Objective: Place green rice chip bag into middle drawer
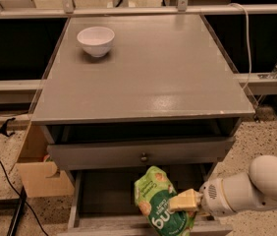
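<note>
The green rice chip bag (pixel 159 200) is crumpled, with white lettering and tan chip pictures. It is tilted over the open middle drawer (pixel 104 195), at its right front. My gripper (pixel 183 200) comes in from the right on a white arm, and its tan fingers (pixel 185 198) are closed on the bag's right side. The drawer is pulled out below a grey drawer front with a small round knob (pixel 143 157). The bag's lower edge is down near the drawer's front wall.
A white bowl (pixel 96 40) sits on the grey cabinet top (pixel 148 77) at the back left. A cardboard box (pixel 38 168) stands on the floor left of the cabinet. Black cables lie on the floor at the far left. A white cord hangs at the right.
</note>
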You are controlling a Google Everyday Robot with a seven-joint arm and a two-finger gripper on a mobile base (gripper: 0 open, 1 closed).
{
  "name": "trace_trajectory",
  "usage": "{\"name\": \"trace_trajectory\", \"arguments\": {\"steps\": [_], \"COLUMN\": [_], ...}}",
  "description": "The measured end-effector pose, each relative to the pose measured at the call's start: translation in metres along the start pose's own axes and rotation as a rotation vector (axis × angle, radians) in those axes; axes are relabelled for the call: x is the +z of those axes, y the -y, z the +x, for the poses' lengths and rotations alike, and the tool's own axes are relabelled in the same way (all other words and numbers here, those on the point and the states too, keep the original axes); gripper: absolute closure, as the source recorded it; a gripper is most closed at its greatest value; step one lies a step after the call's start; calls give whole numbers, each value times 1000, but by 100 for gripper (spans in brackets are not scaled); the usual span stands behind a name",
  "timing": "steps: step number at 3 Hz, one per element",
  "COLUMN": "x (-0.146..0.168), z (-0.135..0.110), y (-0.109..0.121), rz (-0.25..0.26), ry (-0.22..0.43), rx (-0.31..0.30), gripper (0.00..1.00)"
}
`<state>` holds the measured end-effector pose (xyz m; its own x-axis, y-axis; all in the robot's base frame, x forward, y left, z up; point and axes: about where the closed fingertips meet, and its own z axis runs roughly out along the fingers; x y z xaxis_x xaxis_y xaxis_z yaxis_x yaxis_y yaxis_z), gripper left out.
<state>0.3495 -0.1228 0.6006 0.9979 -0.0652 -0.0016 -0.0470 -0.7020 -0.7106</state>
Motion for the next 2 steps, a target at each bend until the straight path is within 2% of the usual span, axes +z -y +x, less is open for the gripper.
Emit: {"name": "trace_trajectory", "arguments": {"steps": [1,2], "x": [0,12], "z": [0,9], "y": [0,-21], "rz": [0,-30], "ry": [0,1], "rx": [1,76], "gripper": [100,100]}}
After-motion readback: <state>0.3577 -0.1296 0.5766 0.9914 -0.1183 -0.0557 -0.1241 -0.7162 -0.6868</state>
